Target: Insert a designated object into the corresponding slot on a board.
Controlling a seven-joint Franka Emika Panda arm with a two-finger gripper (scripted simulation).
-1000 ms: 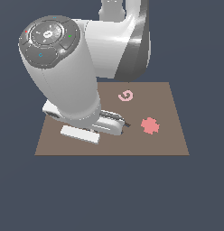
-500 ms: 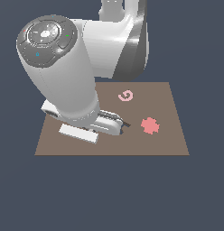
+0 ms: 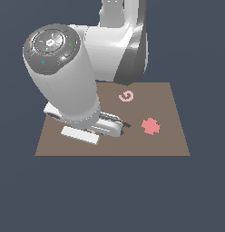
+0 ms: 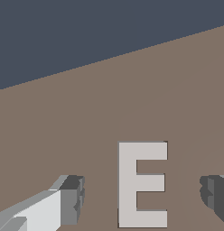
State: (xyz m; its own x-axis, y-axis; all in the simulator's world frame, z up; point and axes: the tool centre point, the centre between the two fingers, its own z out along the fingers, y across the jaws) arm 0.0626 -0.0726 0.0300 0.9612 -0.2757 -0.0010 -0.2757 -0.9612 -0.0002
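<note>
1. Lying flat on the board (image 4: 86, 117) in the wrist view: the pale grey-white E (image 4: 142, 184), directly between the two fingers of the gripper (image 4: 143, 198).
2. Released, spread wide; one finger (image 4: 71, 200) on each side of the E, both apart from it, neither touching.
3. Thin dark edge around the E's outline; impossible to tell whether seated in a recess or resting on top.
4. In the exterior view, hidden behind the big white arm (image 3: 69, 81): the E itself, with the gripper (image 3: 124, 125) low over the board (image 3: 171, 140), near its middle.
5. Brown, flat, rectangular board on a plain dark slate-blue ground.
6. On the board's bare part, toward the exterior view's right: a pink G (image 3: 126, 96) farther back, a red-pink jagged shape (image 3: 150, 126) nearer, well apart from each other.
</note>
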